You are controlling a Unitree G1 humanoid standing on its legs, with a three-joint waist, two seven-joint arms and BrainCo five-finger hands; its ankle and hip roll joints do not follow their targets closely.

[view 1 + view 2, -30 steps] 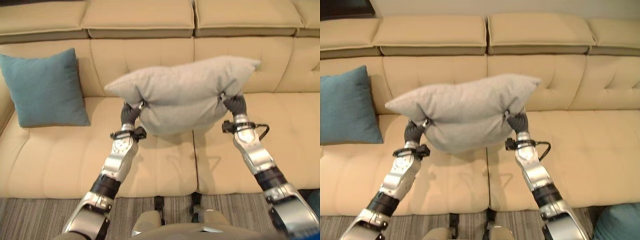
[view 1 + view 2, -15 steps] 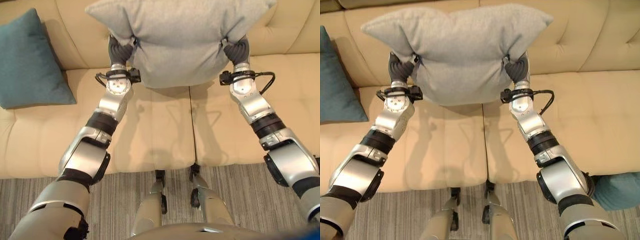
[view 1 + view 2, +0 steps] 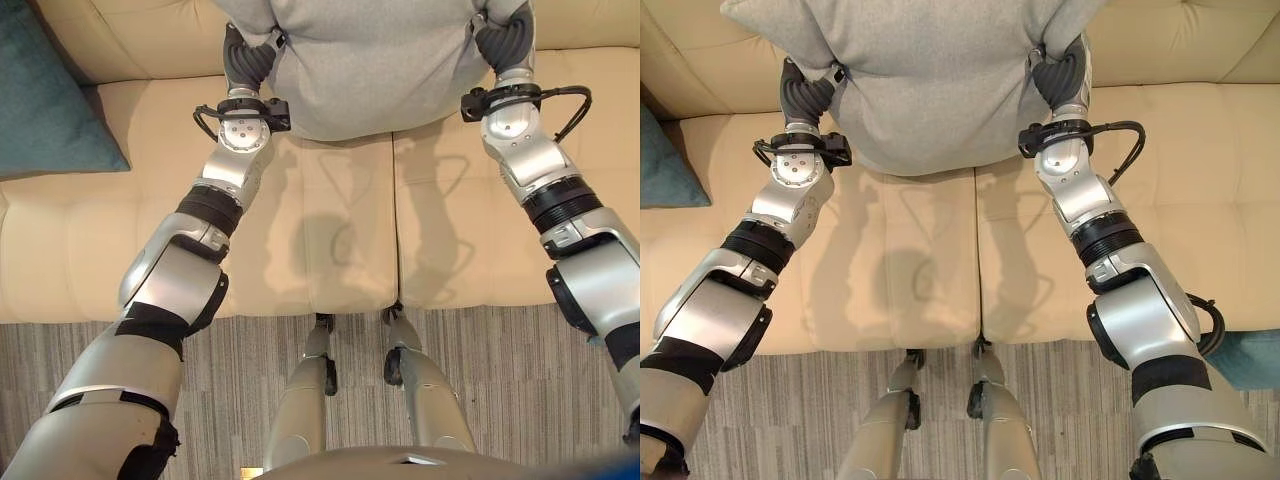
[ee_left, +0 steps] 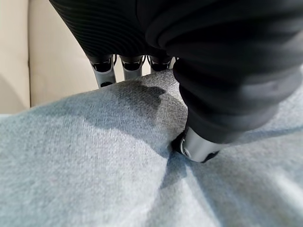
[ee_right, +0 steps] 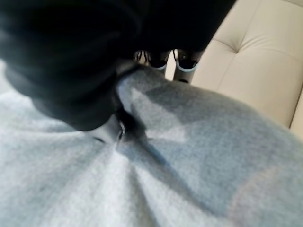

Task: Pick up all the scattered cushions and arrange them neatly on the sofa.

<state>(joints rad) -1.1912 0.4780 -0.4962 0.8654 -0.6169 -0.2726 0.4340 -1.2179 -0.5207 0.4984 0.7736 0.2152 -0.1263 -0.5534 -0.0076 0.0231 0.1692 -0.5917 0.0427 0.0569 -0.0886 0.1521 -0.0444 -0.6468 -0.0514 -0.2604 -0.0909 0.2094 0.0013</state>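
While both hands clamp it – left hand (image 3: 248,62), right hand (image 3: 503,40) – 1 grey cushion (image 3: 375,60) above sofa (image 3: 330,240), 1 teal cushion (image 3: 45,100) at left.

Both arms reach forward, the left hand (image 3: 248,62) and right hand (image 3: 503,40) each pinching opposite sides of the grey cushion (image 3: 375,60).

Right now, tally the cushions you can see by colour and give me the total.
Grey cushion, pinched by the left hand and right hand: 1
Teal cushions, one on the sofa, one on the floor: 2
Total: 3
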